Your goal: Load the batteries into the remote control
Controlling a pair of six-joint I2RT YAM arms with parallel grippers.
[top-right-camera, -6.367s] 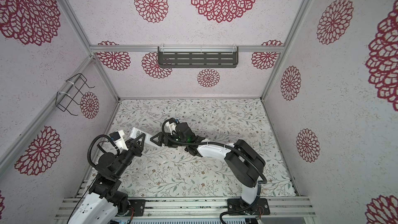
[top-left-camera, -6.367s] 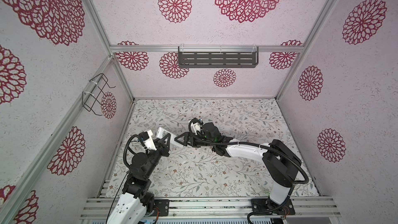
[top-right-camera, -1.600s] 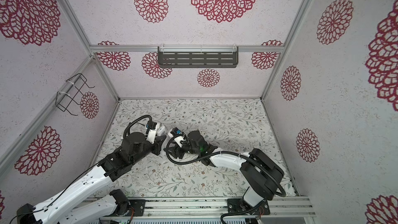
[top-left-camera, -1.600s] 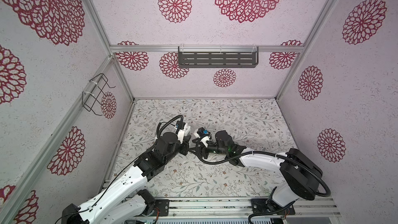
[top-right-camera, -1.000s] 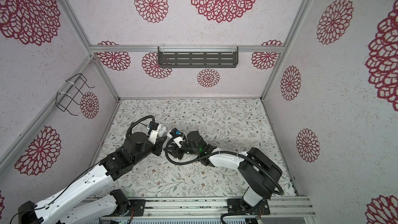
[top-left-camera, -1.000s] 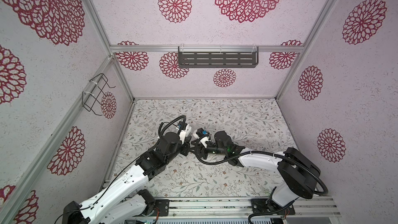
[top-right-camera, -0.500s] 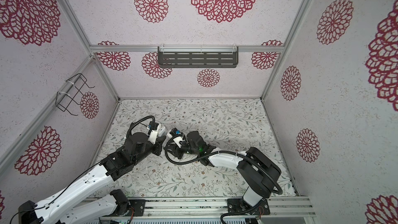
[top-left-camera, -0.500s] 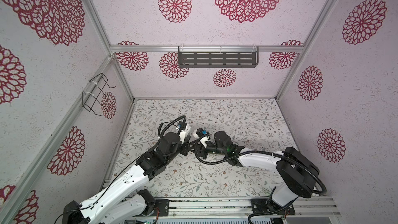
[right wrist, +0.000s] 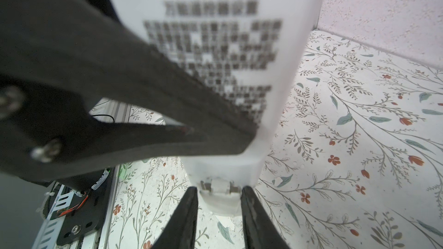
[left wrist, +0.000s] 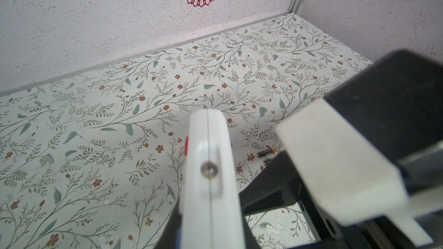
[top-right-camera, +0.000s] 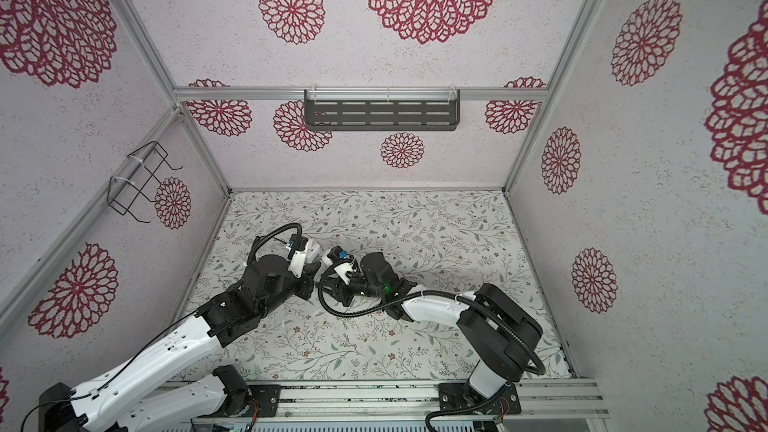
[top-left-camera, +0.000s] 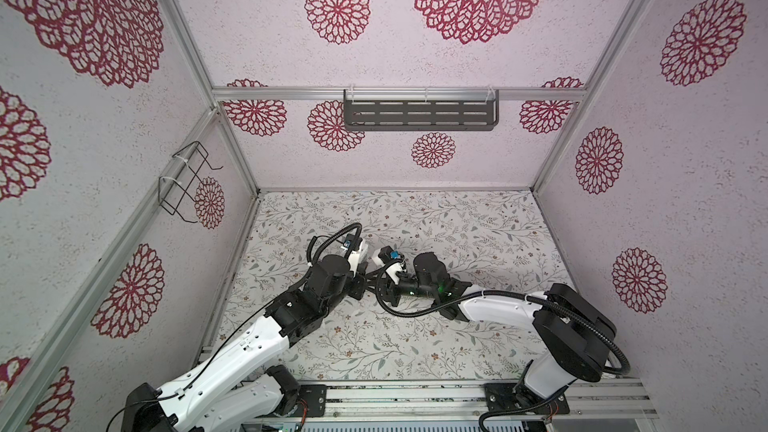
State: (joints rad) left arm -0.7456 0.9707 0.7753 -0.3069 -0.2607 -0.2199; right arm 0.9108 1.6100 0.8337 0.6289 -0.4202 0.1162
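Note:
The remote control (left wrist: 211, 144) is a slim white bar held above the floral table; my left gripper (left wrist: 211, 223) is shut on it, dark fingers on both flat faces. From the right wrist, the remote control (right wrist: 215, 32) shows a printed code square, with a left finger (right wrist: 143, 92) lying across it. My right gripper (right wrist: 219, 202) has both fingers pressed against the sides of the remote's narrow end. Two batteries (left wrist: 267, 152) lie on the table behind the right arm. In both top views the left gripper (top-left-camera: 359, 286) and right gripper (top-left-camera: 382, 284) meet tip to tip, hiding the remote.
The right arm's white wrist camera block (left wrist: 335, 164) fills the space beside the remote. A grey slotted shelf (top-left-camera: 419, 115) hangs on the back wall and a wire basket (top-left-camera: 185, 184) on the left wall. Walls close in the table on three sides.
The right gripper's jaws have narrowed onto the remote's end over the last second. Both arms stay nearly where they were.

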